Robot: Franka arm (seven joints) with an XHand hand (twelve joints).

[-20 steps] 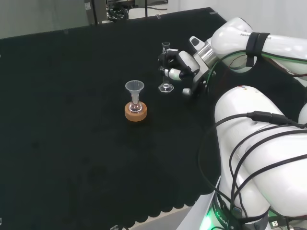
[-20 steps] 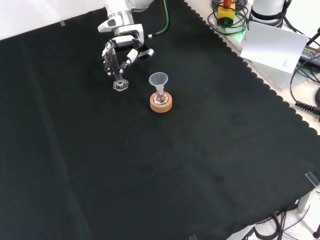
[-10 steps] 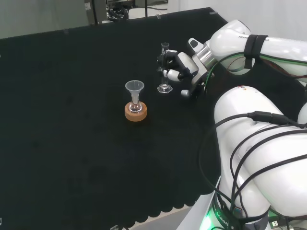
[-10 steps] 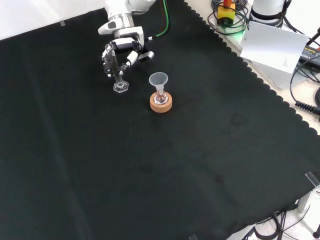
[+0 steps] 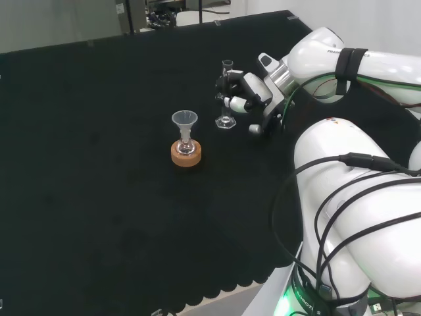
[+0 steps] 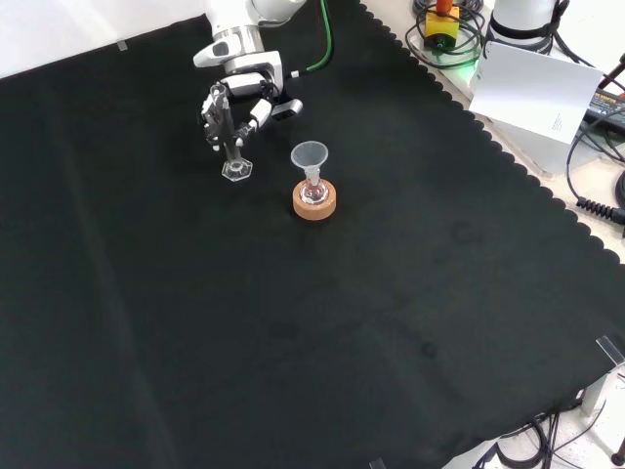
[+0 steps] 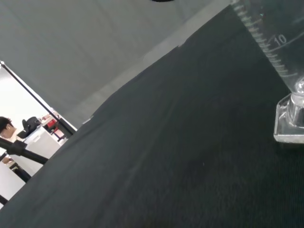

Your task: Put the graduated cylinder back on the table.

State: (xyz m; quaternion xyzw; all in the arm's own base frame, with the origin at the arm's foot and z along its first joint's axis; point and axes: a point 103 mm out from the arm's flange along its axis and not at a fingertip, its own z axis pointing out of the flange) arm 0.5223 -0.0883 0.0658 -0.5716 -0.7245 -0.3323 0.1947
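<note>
Since a second ago the graduated cylinder has stayed almost in place in the head view, as has the hand. In that view, from left to right: a clear funnel sits in a small flask on a cork ring; just right of it the cylinder stands upright, its hexagonal base at the black cloth surface, whether touching I cannot tell; the fingers are curled around its stem, pinching it.
</note>
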